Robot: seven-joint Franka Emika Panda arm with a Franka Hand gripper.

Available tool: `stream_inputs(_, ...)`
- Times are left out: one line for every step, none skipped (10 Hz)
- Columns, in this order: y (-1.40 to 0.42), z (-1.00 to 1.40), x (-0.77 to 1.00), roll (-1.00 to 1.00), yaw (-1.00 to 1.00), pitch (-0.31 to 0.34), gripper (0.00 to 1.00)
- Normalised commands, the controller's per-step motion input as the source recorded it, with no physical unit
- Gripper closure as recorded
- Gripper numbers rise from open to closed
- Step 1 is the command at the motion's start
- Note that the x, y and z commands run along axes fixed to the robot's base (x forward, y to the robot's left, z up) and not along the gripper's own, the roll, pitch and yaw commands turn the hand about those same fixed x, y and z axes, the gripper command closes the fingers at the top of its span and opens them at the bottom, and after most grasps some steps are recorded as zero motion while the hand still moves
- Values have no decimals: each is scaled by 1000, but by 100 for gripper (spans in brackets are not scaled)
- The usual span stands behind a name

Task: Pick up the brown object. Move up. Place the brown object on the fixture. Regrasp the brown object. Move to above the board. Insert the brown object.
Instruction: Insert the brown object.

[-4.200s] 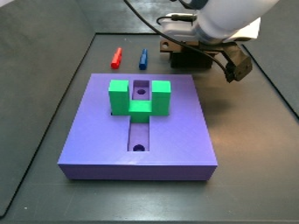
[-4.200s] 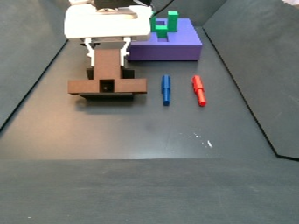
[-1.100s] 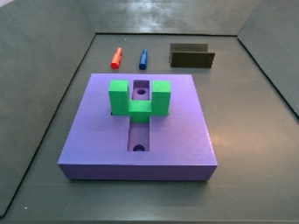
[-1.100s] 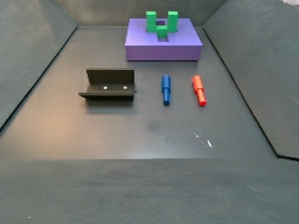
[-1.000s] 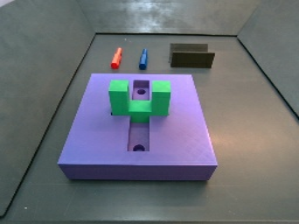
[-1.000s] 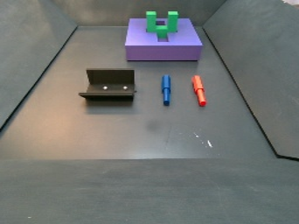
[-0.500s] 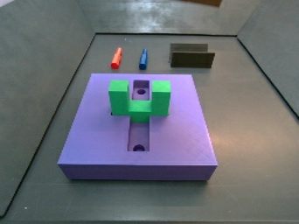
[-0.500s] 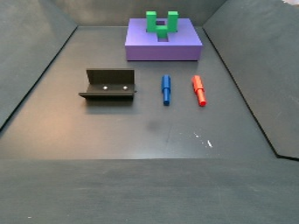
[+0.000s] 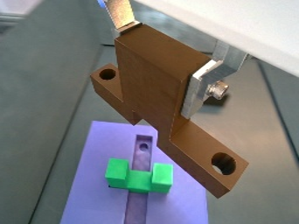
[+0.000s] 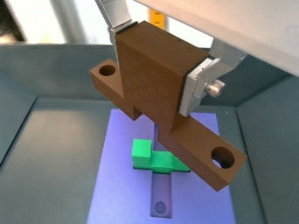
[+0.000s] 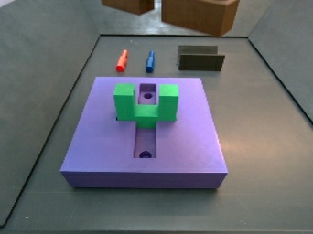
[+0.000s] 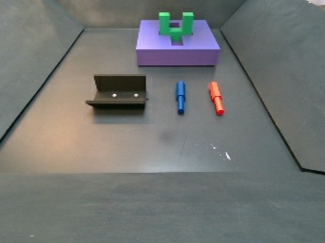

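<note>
Brown object point(image 9: 163, 92) clamped in gripper point(image 9: 163, 66), high above board point(image 9: 100, 175).

Lying side by side on the dark floor (near each other, not touching): a red peg point(image 12: 216, 98) and a blue peg point(image 12: 181, 96). Seen in both side views, roughly parallel.

— Item: gripper point(image 9: 159, 63). Position?
— High above the floor, over the purple board; both wrist views look down along it.
— Fingers?
— Two flat silver plates, one finger point(image 9: 117, 12) and its opposite point(image 10: 208, 77), on either side of the brown object point(image 10: 156, 77).
— State?
— Clamped on the brown object's upright block, both plates touching it.
</note>
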Motion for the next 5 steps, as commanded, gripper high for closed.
stream_inputs(-103, -129, 31, -133, -874, -60, 100)
stream_inputs(-74, -171, 111, -91, -894, 0, 100)
stream_inputs(-43, -226, 131, -71, -911, 26, 100)
stream_inputs(-17, -269, 94, -41, -911, 59, 100)
stream_inputs(0, -297, 63, -23, -934, 59, 100)
